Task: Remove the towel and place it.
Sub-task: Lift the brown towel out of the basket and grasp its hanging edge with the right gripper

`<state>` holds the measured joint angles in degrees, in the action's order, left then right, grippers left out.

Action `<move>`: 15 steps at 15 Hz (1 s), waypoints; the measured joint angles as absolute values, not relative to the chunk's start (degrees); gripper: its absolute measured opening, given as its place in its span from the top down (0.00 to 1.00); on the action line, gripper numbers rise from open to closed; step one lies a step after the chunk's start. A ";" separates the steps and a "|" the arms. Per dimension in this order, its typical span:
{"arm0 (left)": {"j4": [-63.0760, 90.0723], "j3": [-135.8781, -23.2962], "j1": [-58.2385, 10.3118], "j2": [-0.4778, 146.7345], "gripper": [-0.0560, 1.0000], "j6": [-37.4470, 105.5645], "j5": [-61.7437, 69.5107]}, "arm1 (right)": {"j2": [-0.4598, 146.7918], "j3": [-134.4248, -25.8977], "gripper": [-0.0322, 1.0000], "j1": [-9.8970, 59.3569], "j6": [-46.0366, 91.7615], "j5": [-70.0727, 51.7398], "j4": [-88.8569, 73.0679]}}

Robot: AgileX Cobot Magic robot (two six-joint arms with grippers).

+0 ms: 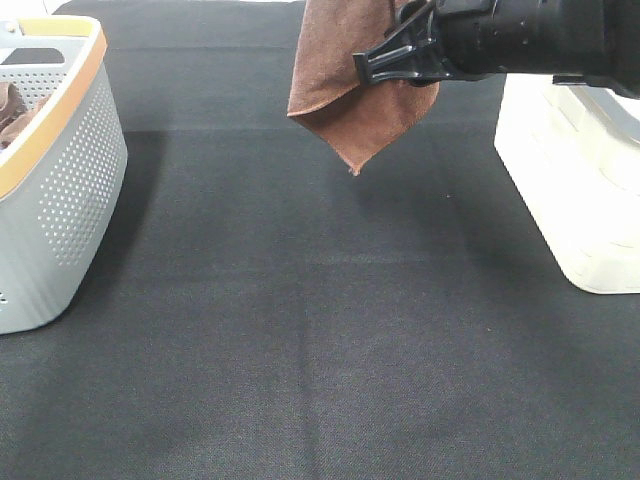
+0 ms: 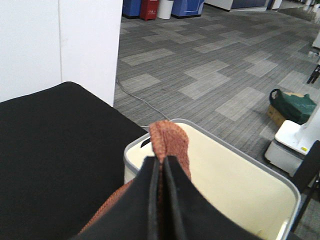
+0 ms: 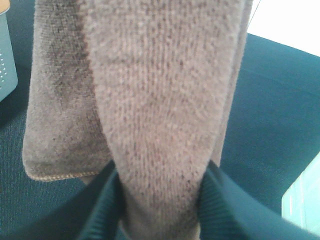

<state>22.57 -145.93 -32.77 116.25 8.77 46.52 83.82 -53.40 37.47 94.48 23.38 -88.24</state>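
The towel (image 1: 335, 80) hangs at the top centre of the high view, one corner pointing down above the black tabletop (image 1: 320, 330) without touching it. The right gripper (image 1: 378, 62) comes in from the upper right. Its jaws stand on either side of a thick fold of the towel and press on it (the stitched hem shows beside them in the right wrist view). The left gripper (image 2: 161, 165) has its jaws narrow, pinched on another fold that pokes out past their tips. The cream bin (image 2: 240, 190) lies beyond them. At the left edge, a grey basket (image 1: 70, 200) holds a bunched brown cloth (image 1: 12, 110).
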 joint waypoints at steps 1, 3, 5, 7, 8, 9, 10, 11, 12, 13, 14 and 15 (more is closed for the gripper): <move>21.37 -145.93 -32.77 116.25 0.94 8.77 46.52 | 83.82 -53.40 0.62 37.47 95.34 23.38 -88.69; 19.02 -145.93 -32.77 116.25 0.94 8.65 46.52 | 83.82 -53.40 0.69 37.47 96.94 23.55 -90.24; 17.65 -145.93 -32.77 116.25 0.94 7.45 46.52 | 83.82 -53.40 0.67 37.47 97.69 23.84 -91.16; 17.88 -145.93 -32.77 116.25 0.94 7.28 46.52 | 83.82 -53.40 0.55 37.47 97.86 23.89 -91.16; 18.16 -145.93 -32.77 116.25 0.94 7.28 46.52 | 83.82 -53.40 0.48 37.47 97.86 24.12 -91.10; 19.37 -145.93 -32.77 116.25 0.94 7.28 46.52 | 83.82 -53.40 0.41 37.47 97.86 25.10 -90.87; 19.94 -145.93 -32.77 116.25 0.94 7.28 46.58 | 83.82 -53.40 0.39 37.47 97.86 26.41 -90.70; 19.94 -145.93 -32.77 116.25 0.94 7.28 46.58 | 83.82 -53.40 0.39 37.47 97.86 26.41 -90.70; 20.28 -145.93 -32.77 116.25 0.94 7.28 46.58 | 83.82 -53.40 0.38 37.47 97.86 28.48 -90.70; 20.45 -145.93 -32.77 116.25 0.94 7.28 46.58 | 83.82 -53.40 0.38 37.47 97.86 31.17 -90.64; 20.45 -145.93 -32.77 116.25 0.94 7.28 46.58 | 83.82 -53.40 0.37 37.47 97.86 32.89 -90.64; 20.45 -145.93 -32.77 116.25 0.94 7.28 46.58 | 83.42 -53.40 0.37 37.47 97.86 33.80 -90.76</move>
